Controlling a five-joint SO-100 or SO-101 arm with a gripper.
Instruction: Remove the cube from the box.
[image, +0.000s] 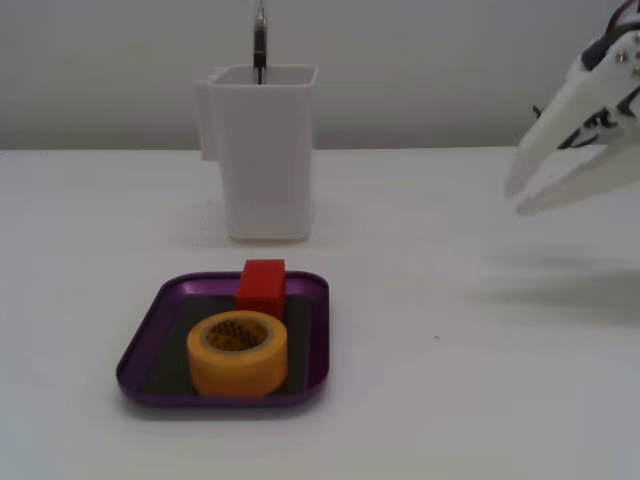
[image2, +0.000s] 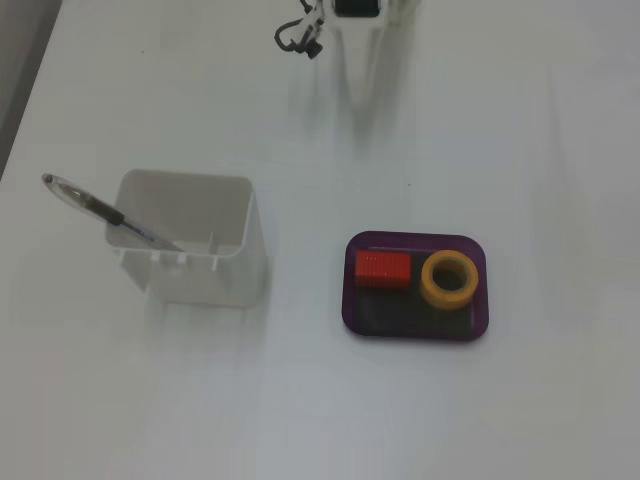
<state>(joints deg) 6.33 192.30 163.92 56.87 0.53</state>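
Nearest to the camera in a fixed view, the purple box lies on the white table. Inside it, the yellow tape roll stands at about 6 o'clock, and the red cube sits just behind it, at about 12 o'clock, close to the roll. Farther back stands the tall white container, holding a pen. At about 2 o'clock from the box, well apart, the gripper hangs above the table, its white fingers only narrowly parted and holding nothing.
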